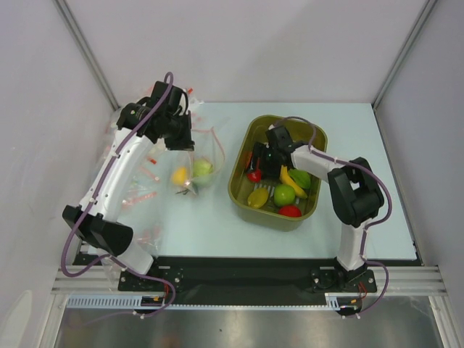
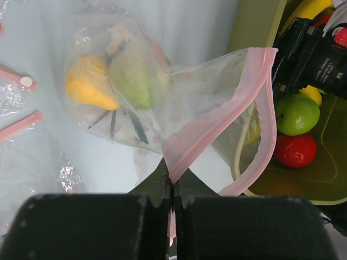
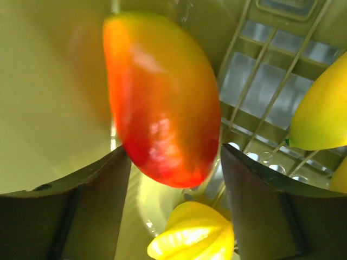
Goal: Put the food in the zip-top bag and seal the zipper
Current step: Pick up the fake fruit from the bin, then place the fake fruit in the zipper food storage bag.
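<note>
The zip-top bag lies on the table with a yellow fruit and a green fruit inside. Its mouth is lifted and gapes toward the tub. My left gripper is shut on the pink zipper at one corner of that mouth. My right gripper reaches down into the olive tub. It stands open, its fingers on either side of a red-orange fruit, with a gap on the right side. More food lies in the tub: bananas, a green apple, a red tomato and a yellow lemon.
Several spare bags with pink strips lie scattered along the left of the table, near the left arm. The tub's walls close in on the right gripper. White walls enclose the table at the back and sides.
</note>
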`<state>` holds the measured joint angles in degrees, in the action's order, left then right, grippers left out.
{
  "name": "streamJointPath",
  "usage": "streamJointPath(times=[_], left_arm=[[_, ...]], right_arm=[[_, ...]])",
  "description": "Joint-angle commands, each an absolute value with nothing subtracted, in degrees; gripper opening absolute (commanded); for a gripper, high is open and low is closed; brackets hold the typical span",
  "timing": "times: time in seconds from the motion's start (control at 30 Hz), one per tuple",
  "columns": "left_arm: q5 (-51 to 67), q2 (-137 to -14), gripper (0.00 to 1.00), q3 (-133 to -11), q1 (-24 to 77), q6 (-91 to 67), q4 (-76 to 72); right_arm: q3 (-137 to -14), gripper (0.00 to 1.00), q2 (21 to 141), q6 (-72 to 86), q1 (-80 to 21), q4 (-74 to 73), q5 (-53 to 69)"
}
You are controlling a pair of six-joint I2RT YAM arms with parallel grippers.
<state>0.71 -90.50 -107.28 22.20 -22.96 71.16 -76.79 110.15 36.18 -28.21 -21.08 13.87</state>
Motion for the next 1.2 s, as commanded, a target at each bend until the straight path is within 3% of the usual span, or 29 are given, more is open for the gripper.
streamJointPath(times=[0.0, 0.03, 0.17, 0.3, 0.57, 0.73, 0.9, 1.17], left_arm=[[2.28, -87.89, 0.01, -107.14, 21.88, -23.12, 68.91], [2.55, -87.89, 0.01, -107.31, 21.88, -23.12, 68.82], [2.55, -87.8, 0.02, -107.67, 21.88, -23.03, 68.64], [2.55, -87.63, 0.02, -107.32, 21.88, -22.85, 68.2], [3.78, -86.93, 0.01, -105.82, 21.88, -22.94, 66.45], [3.78, -86.84, 0.01, -105.47, 21.8, -23.03, 66.0], [3.34, -86.84, 0.02, -105.38, 21.88, -22.76, 65.66], [4.74, -86.92, 0.02, -106.26, 21.88, -24.08, 64.6]], right_arm=[[-75.58, 0.69, 111.62, 38.14, -29.18, -16.52, 11.25], [-75.76, 0.63, 111.62, 37.97, -29.18, -17.13, 11.42], [-74.27, 0.6, 106.27, 37.18, -29.18, -16.79, 7.74], [-72.34, 0.5, 100.99, 35.95, -28.83, -14.68, 6.33], [-74.09, 0.5, 90.72, 33.84, -28.92, -17.05, 7.11], [-78.47, 0.48, 85.35, 32.7, -29.88, -15.91, 15.01], [-84.54, 0.45, 85.78, 33.75, -32.25, -16.0, 24.24], [-89.03, 0.43, 88.94, 34.98, -37.44, -16.08, 26.01]])
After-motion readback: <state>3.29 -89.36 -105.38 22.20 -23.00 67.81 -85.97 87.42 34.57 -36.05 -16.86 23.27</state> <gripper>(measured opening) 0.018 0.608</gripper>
